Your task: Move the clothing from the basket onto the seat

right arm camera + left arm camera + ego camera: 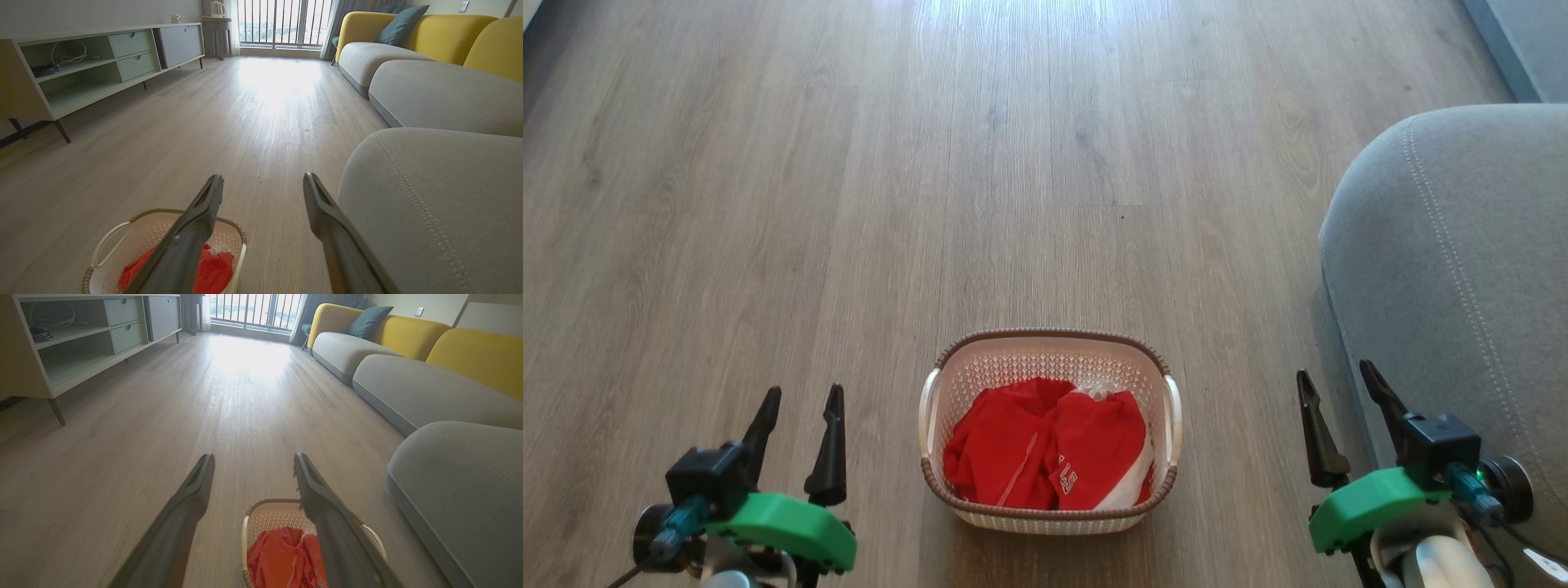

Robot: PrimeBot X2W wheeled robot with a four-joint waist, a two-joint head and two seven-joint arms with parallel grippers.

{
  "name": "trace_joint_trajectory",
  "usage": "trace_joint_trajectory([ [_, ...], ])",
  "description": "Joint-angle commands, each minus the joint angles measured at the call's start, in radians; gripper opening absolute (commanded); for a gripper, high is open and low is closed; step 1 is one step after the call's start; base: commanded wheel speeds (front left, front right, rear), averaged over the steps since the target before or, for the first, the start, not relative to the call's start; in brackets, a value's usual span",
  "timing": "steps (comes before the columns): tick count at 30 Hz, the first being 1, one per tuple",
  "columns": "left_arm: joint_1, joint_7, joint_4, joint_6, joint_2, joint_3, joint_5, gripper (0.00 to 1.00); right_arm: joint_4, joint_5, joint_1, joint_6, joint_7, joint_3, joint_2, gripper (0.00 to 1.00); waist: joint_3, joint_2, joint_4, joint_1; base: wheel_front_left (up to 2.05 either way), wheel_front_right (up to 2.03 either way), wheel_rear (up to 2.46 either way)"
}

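Red clothing (1045, 445) lies in the basket (1049, 333) between the left gripper (803, 392) and right gripper (1334, 371), both spread and empty, the seat (1462, 269) just beside the right fingers (1384, 398); the first pick looks unstarted, needing a reach down.

Pale plank floor (1045, 163) reaches a barred window (282, 20). A low drawer cabinet (135, 53) faces yellow sofa backs (445, 34) and a teal cushion (400, 24).
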Motion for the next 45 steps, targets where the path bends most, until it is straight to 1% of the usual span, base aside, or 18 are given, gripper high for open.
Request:
trace_joint_trajectory([
  [1,-0.032,-0.014,-0.027,0.002,0.011,0.034,0.003,1.00,-0.027,-0.003,-0.047,0.000,-0.010,0.022,-0.012,1.00,0.000,0.0000,0.000,0.0000,0.00,0.00,0.00],
  [13,-0.035,-0.014,-0.024,0.000,0.011,0.034,-0.003,1.00,-0.031,0.009,-0.050,0.000,-0.010,0.021,-0.012,1.00,0.008,0.0000,-0.002,0.0000,0.00,0.00,0.00],
  [20,-0.062,-0.014,-0.034,-0.001,0.011,0.027,-0.008,1.00,-0.067,0.018,-0.076,0.000,-0.010,0.030,-0.012,1.00,0.077,0.0000,-0.016,0.0000,0.00,0.00,0.00],
  [26,-0.128,-0.014,-0.044,-0.002,0.011,0.005,-0.015,1.00,-0.128,0.028,-0.120,0.000,-0.010,0.024,-0.012,1.00,0.186,0.0000,-0.032,0.0000,0.00,0.00,0.00],
  [35,-0.300,-0.014,-0.033,-0.007,0.011,-0.059,0.005,1.00,-0.222,0.055,-0.230,0.000,-0.010,-0.005,-0.012,1.00,0.428,0.0000,-0.067,0.0000,0.00,0.00,0.00],
  [40,-0.422,-0.014,0.015,-0.012,0.011,-0.103,0.037,1.00,-0.279,0.078,-0.306,0.000,-0.010,-0.027,-0.012,1.00,0.574,0.0000,-0.101,0.0000,0.00,0.00,0.00],
  [41,-0.422,-0.014,0.015,-0.012,0.011,-0.103,0.037,1.00,-0.279,0.078,-0.306,0.000,-0.010,-0.027,-0.012,1.00,0.574,0.0000,-0.101,0.0000,0.00,0.00,0.00],
  [45,-0.536,-0.014,0.102,-0.016,0.011,-0.167,0.063,1.00,-0.315,0.090,-0.356,0.000,-0.010,-0.035,-0.012,1.00,0.667,0.0000,-0.129,0.0000,0.00,0.00,0.00],
])
